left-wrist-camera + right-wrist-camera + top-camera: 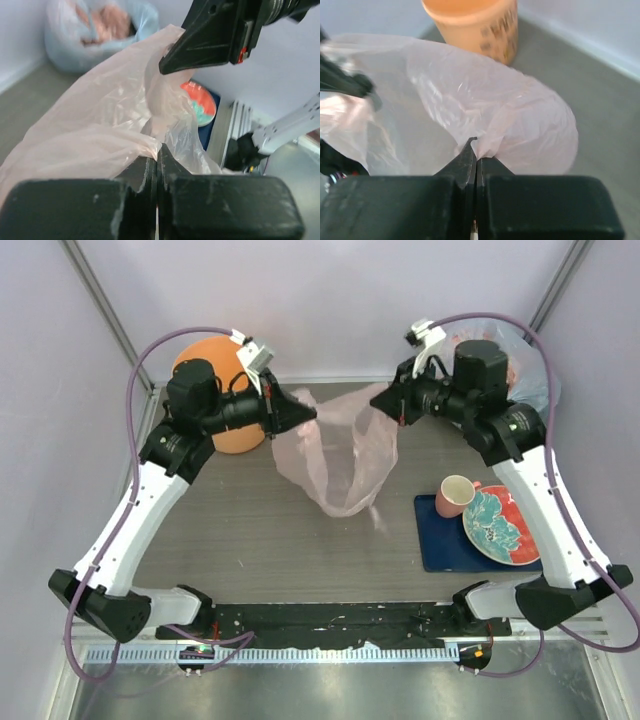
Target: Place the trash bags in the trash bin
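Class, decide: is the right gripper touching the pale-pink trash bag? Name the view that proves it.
Touching. The right wrist view shows the right gripper shut on a pinched fold of the trash bag.

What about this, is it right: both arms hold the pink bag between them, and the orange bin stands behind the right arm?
Not quite. The orange bin stands behind the left arm, not the right, as the top external view shows. The rest holds: both arms hold the pink bag between them.
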